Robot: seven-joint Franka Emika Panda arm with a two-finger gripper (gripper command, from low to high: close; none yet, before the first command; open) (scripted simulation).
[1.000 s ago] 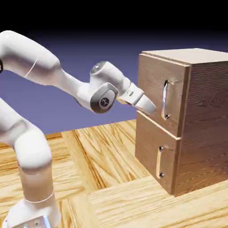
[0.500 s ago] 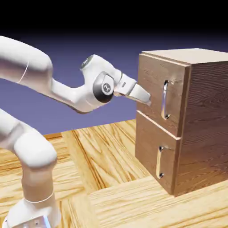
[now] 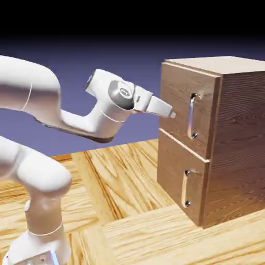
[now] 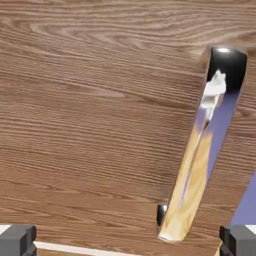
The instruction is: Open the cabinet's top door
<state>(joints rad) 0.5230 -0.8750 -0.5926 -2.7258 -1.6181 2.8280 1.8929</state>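
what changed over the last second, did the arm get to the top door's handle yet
The gripper rose a little and levelled, and the elbow swung lower; it now points at the top door, beside the handle and short of it. Nothing was grasped: the jaws stayed open. The cabinet and both doors stayed shut.

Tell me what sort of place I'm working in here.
Likely a rendered simulation scene, not a real room: a wood-grain cabinet stands alone on a wooden table against a plain blue-violet backdrop, with nothing else around.
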